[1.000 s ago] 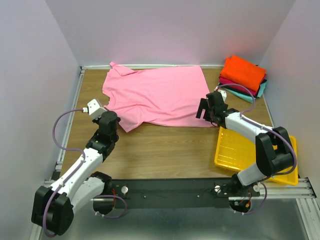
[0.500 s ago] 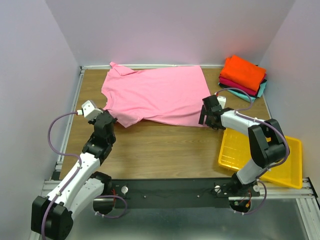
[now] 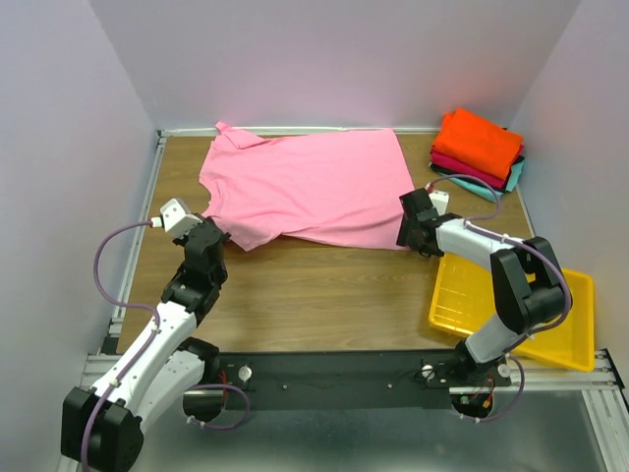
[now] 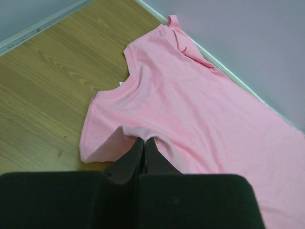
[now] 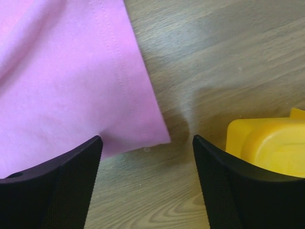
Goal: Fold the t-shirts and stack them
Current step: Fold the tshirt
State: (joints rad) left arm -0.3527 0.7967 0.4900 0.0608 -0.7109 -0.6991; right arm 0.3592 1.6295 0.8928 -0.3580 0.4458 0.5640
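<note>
A light pink t-shirt (image 3: 310, 187) lies spread flat on the wooden table. My left gripper (image 3: 214, 234) is shut on its near left sleeve; the wrist view shows the cloth (image 4: 190, 95) bunched into the closed gripper (image 4: 144, 141). My right gripper (image 3: 407, 234) is open and low over the shirt's near right hem corner (image 5: 155, 136), which lies flat between the two fingers without being held. A stack of folded t-shirts (image 3: 479, 146), bright orange on top of crimson, dark and teal ones, sits at the back right.
A yellow plastic tray (image 3: 511, 305) sits at the near right, just right of my right gripper; its corner shows in the right wrist view (image 5: 267, 143). White walls close the table on three sides. Bare wood (image 3: 314, 295) lies in front of the shirt.
Over the last second my left gripper stayed nearly still with the sleeve, and the right gripper lowered to the hem corner. The tray shifted slightly. Little moved in the last half second.
</note>
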